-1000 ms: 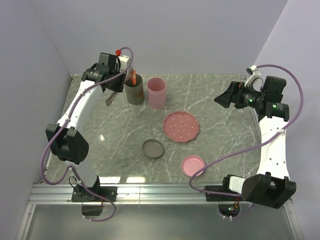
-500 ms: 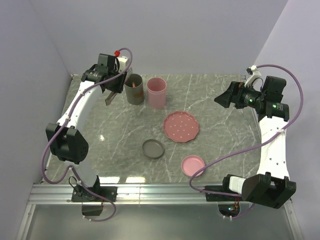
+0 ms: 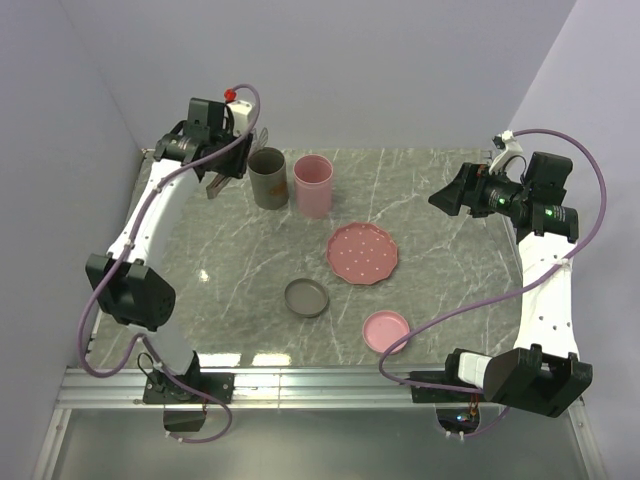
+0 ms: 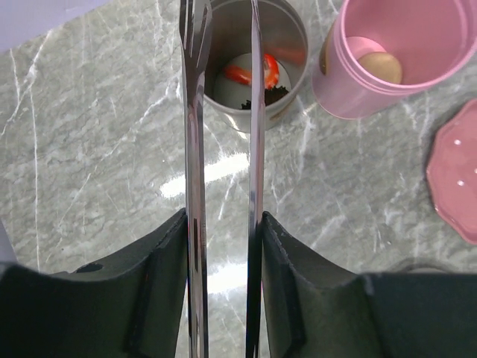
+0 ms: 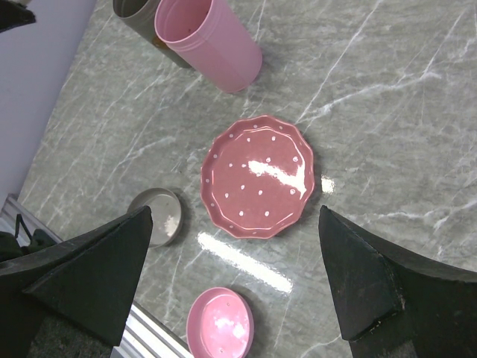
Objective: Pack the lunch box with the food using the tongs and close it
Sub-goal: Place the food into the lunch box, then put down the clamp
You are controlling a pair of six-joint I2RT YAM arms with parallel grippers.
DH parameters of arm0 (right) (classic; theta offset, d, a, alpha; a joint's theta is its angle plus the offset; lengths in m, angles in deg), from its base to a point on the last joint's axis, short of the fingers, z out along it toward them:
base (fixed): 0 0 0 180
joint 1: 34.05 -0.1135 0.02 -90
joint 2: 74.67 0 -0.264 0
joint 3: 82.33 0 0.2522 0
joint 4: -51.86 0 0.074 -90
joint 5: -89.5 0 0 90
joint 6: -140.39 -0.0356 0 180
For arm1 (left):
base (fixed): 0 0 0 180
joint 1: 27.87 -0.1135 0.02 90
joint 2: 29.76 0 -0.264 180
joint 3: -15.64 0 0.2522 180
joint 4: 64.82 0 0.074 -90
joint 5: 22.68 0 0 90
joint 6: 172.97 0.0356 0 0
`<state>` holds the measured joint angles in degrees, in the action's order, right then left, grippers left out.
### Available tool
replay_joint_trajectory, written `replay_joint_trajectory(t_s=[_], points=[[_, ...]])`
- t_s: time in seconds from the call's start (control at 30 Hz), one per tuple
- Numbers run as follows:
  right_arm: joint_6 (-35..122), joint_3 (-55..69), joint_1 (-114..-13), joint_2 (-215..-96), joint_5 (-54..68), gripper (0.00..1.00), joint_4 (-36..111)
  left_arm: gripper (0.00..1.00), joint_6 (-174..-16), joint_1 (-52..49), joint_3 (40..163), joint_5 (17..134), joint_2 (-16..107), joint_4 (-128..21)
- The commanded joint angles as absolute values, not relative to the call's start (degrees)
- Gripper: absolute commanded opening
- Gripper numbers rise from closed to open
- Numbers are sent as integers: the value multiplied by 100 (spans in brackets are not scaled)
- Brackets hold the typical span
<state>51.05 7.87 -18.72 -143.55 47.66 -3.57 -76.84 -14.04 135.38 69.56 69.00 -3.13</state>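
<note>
Steel tongs [image 4: 195, 186] clamped in left gripper [image 4: 223, 224]. Long axis 6-12 o'clock in left wrist view, tips toward 12. 2 arms apart, nothing between them. Tips over grey cup [image 4: 292, 30]. Shrimp [image 4: 270, 68] on cup floor below tips; dark brown piece [image 4: 277, 94] beside right arm. Beige ball [image 4: 381, 67] in pink cup [image 4: 350, 101], 2 o'clock of tongs. Right gripper [image 5: 235, 216] spread wide, empty.

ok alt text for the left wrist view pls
Grey metal tongs held in the left claw run up the frame, tips apart, pointing at a grey cup holding a red-orange shrimp piece and a dark piece. Beside it, a pink cup holds a beige ball on a grey marble table.
</note>
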Motion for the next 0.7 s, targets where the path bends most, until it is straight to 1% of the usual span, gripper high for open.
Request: replay_joint_trajectory(t_s=[0.0, 0.03, 0.17, 0.23, 0.4, 0.53, 0.67], points=[[5135, 860, -1823, -14269, 4863, 99, -338, 45, -7857, -1451, 13699, 7119, 6297, -201], [5153, 868, -1823, -14269, 4863, 99, -356, 46, -7875, -1521, 13663, 7110, 6184, -184], [5302, 895, -1823, -14243, 4845, 99, -488, 53, -7928, -1942, 13488, 7303, 5989, -78], [5346, 877, -1832, -14243, 4836, 99, -567, 55, -7884, -2188, 13277, 7347, 5858, -139], [5487, 842, -1823, -14217, 4827, 99, -698, 55, -7727, -2672, 12812, 7532, 5804, -262], [5610, 824, -1823, -14260, 4801, 99, -787, 55, -7629, -3102, 12433, 7567, 5980, -473], [5715, 816, -1823, -14287, 4731, 99, -848, 55, -7568, -3314, 12064, 7593, 6243, -737]])
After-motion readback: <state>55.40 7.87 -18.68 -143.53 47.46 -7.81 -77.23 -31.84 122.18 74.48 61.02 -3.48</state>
